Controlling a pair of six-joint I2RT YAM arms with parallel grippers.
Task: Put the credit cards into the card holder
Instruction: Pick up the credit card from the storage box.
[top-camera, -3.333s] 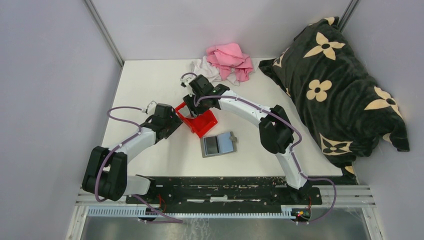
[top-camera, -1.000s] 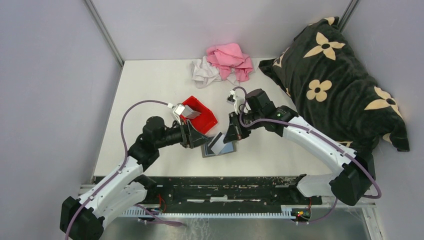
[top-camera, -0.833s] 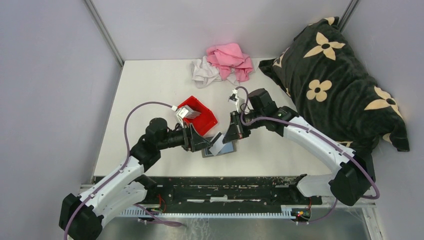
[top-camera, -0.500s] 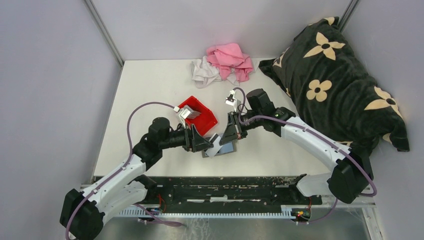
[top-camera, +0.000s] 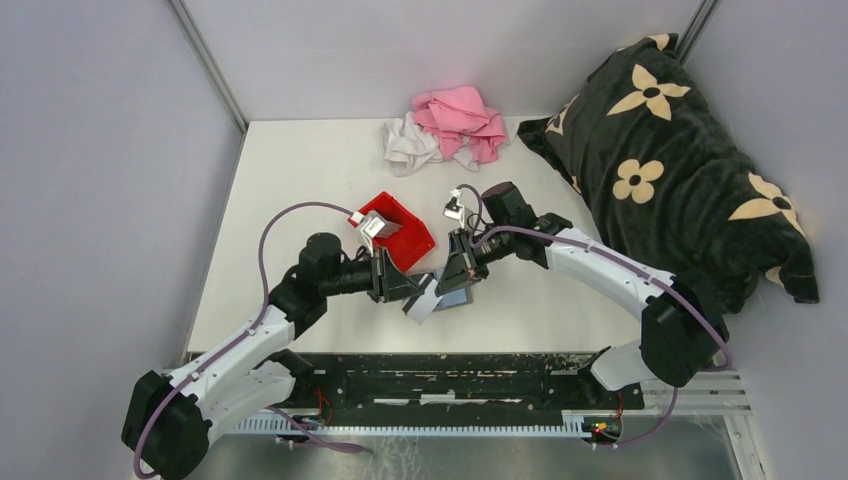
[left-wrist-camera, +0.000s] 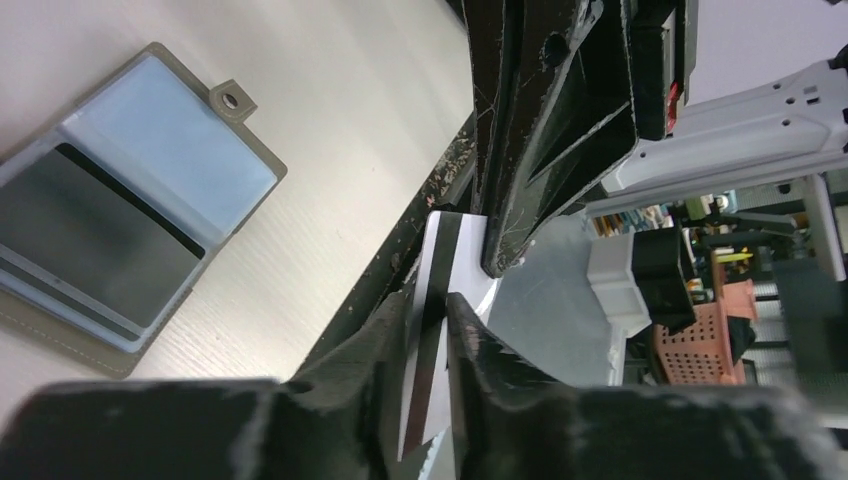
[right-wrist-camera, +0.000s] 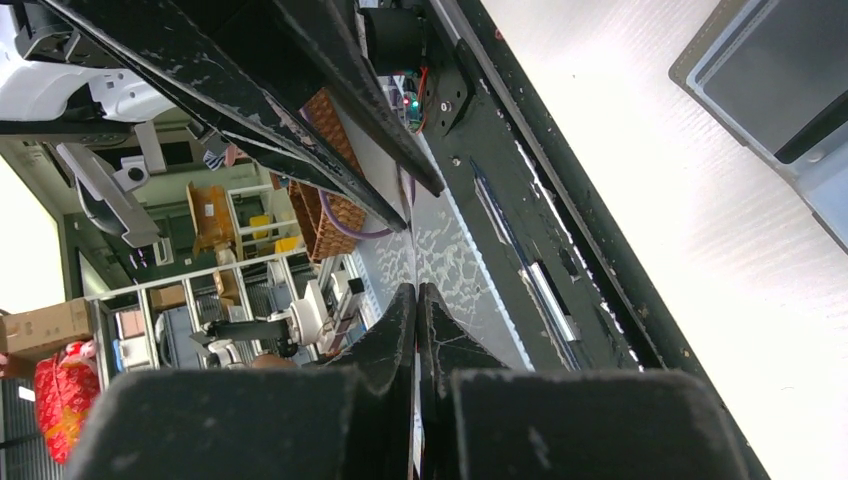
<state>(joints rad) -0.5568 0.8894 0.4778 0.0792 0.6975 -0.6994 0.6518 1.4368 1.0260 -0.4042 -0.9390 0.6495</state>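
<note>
Credit card (left-wrist-camera: 440, 260): one card, lifted clear of the table (left-wrist-camera: 330, 120) and standing on edge at the card holder's (left-wrist-camera: 125, 225) left edge in the overhead view. It is not in a pocket yet.
Card holder: lies open and flat with its lighter inside facing up, and neither gripper touches it.
Right gripper (left-wrist-camera: 495, 262): clenched on the card's upper corner, as far as the left wrist view shows.
Left gripper (left-wrist-camera: 428, 305): its fingers flank the card lower down and are still closing around it — so you seem to have the card pinched only by the right gripper so far.
Step in hand: a hand-to-hand regrip of the card beside the holder, by my reading.
Next move: release one grip only once the other is firm. Then tilt the card level with a pocket mouth and slide it in — the holder lies loose and may skid, so steady it with your free gripper.
</note>
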